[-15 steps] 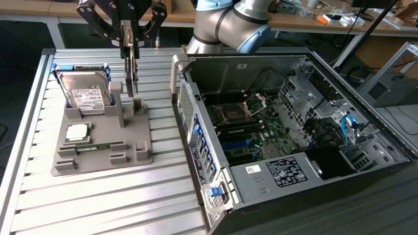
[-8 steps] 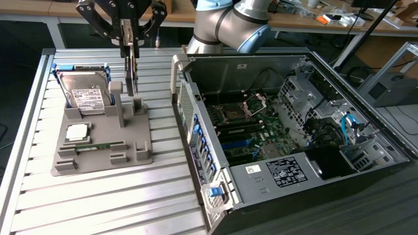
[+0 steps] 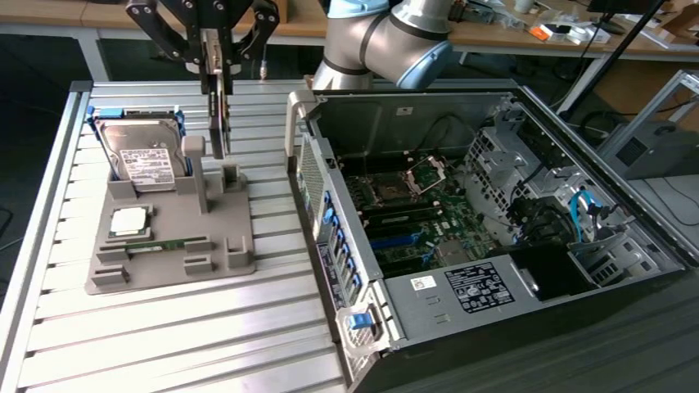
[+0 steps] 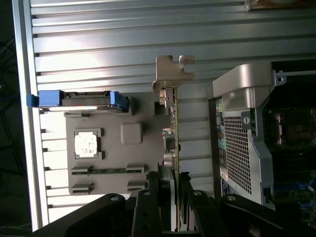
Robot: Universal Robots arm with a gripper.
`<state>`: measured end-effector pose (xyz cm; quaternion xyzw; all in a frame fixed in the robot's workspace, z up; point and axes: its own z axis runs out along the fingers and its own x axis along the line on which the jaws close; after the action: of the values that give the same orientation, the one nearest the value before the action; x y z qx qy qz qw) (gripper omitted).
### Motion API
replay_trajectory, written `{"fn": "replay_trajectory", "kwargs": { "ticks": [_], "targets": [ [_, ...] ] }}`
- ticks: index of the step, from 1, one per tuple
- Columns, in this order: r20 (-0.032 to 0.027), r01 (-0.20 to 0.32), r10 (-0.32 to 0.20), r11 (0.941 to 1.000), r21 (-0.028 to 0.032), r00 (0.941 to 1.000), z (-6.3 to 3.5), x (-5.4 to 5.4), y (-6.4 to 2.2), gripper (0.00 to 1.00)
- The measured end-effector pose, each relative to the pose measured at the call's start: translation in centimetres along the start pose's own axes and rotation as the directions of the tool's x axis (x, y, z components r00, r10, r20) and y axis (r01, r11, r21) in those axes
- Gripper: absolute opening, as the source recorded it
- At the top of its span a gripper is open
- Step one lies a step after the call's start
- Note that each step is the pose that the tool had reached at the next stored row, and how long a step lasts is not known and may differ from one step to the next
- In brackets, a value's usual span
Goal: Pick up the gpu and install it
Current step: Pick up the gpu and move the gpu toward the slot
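The gpu (image 3: 222, 115) is a thin flat card hanging on edge, its lower end just over the upright slot posts of the grey holder (image 3: 175, 266). My gripper (image 3: 215, 70) is shut on the card's upper part. In the wrist view the gpu (image 4: 172, 128) is seen edge-on, with its silvery metal bracket (image 4: 173, 74) at the far end. There my gripper (image 4: 173, 190) clamps the card between its black fingers (image 4: 147, 207).
On the grey holder stand a silver hard drive (image 3: 146, 155), a square processor chip (image 3: 129, 219) and a narrow green memory stick (image 3: 164, 244). An open computer case (image 3: 437, 315) with its motherboard (image 3: 415, 209) lies at the exterior view's right on the slatted metal table (image 3: 164, 344).
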<state>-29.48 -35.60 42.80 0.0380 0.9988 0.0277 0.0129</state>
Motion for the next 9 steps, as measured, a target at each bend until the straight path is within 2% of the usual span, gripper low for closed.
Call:
{"fn": "replay_trajectory", "kwargs": {
  "ticks": [9],
  "targets": [
    [0.0000,0.000,0.000,1.0000,0.0000,1.0000,-0.47,-0.01,0.03,0.27]
  ]
}}
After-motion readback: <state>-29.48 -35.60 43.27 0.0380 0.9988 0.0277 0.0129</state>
